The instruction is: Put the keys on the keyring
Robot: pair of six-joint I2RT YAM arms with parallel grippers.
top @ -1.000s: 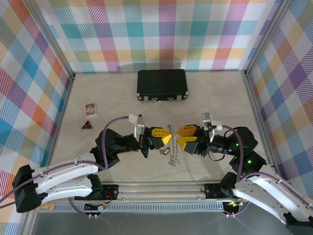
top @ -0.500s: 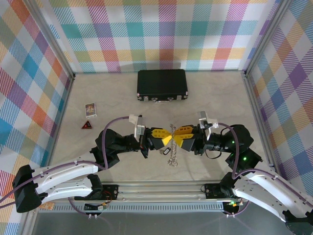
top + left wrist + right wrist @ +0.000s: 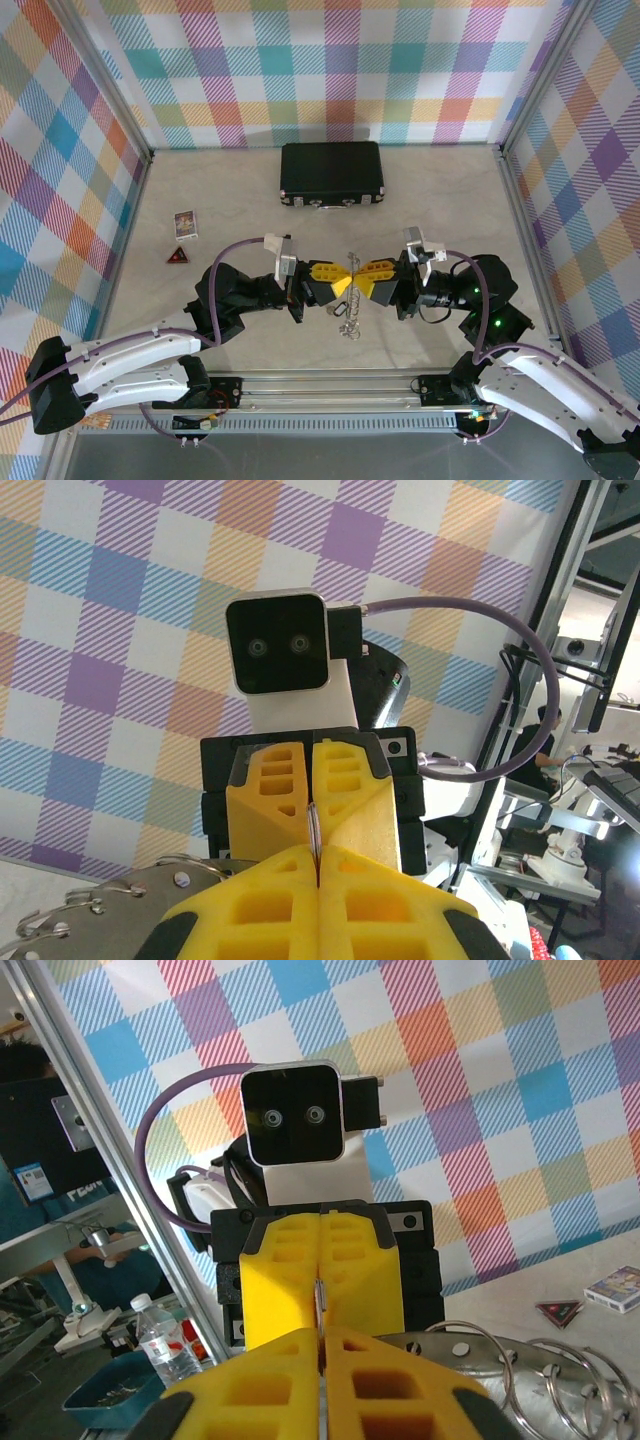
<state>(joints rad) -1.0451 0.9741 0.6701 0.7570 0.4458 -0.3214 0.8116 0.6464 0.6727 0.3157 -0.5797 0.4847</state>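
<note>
Left fingers (image 3: 330, 281) meeting right fingers (image 3: 376, 272), keys (image 3: 349, 322) dangling between them

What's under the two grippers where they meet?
The keys trail out beneath the left gripper and right gripper, both shut tip to tip. Their yellow fingers cover whatever they pinch.

I'm seeing a black case (image 3: 331, 173) lying closed at the far side of the table (image 3: 230, 190). Off to the left, a small card box (image 3: 185, 224) is sitting just beyond a dark triangle (image 3: 178, 257).
</note>
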